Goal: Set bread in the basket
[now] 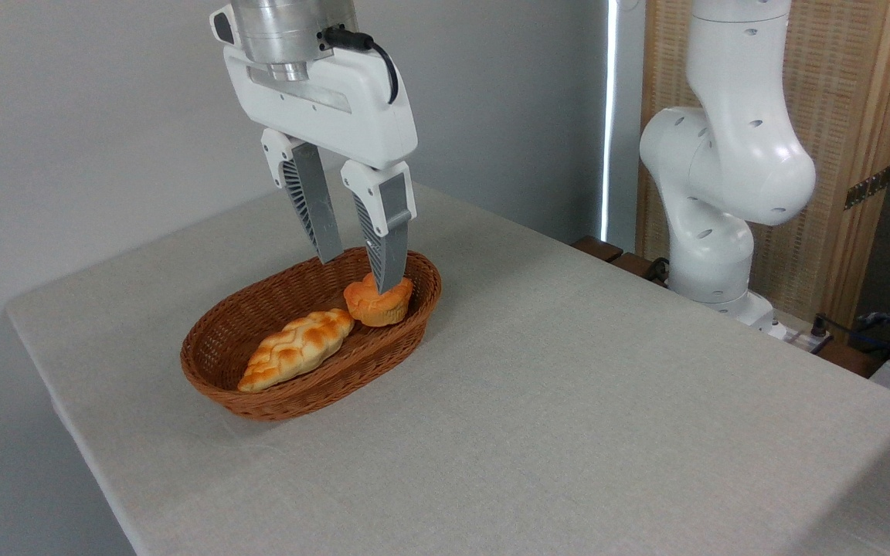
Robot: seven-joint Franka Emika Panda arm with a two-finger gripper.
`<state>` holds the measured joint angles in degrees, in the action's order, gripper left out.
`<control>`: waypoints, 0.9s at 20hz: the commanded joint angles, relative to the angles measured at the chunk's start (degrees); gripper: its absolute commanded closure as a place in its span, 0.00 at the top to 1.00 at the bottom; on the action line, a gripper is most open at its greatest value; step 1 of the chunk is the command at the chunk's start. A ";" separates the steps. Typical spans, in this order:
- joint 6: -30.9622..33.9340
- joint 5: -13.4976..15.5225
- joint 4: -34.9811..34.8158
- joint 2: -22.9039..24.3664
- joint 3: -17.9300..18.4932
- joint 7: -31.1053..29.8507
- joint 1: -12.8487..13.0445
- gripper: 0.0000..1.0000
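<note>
The bun (378,303) sits inside the basket (259,401), at its right end, beside the braided loaf (297,349). The gripper (358,272) hangs well above it with fingers parted; in the picture the right finger (388,247) overlaps the bun's top, the left one stands clear. The basket rests on the table (568,401).

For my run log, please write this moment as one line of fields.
stage: release | bread: in basket, right end, beside braided loaf | gripper: open, well above bread | table: nothing else on it
</note>
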<state>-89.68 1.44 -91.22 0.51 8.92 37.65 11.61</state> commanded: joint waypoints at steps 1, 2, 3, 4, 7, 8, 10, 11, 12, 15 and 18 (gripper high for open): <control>0.47 0.84 0.87 -0.59 -2.05 0.85 -0.89 1.00; 0.39 0.84 0.70 -1.03 -3.19 0.85 -1.15 1.00; 0.39 0.76 0.70 -1.30 -3.90 0.76 -1.67 1.00; 0.39 0.76 0.70 -1.38 -5.30 0.76 -3.42 1.00; 0.39 0.58 0.70 -1.30 -9.53 0.76 -7.56 1.00; 0.39 0.58 0.70 -1.30 -9.53 0.76 -7.57 1.00; 0.39 0.58 0.70 -1.04 -9.88 0.76 -7.39 1.00; 0.39 0.58 0.70 -0.86 -9.97 0.76 -7.04 1.00; 0.30 0.58 0.70 -0.68 -9.97 0.76 -6.08 1.00; 0.04 0.06 -0.09 -0.59 -9.88 0.85 -4.93 1.00; -2.59 0.05 -1.85 0.45 -9.10 0.85 -4.84 1.00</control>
<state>-89.98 1.56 -90.99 -0.59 -1.15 37.72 6.51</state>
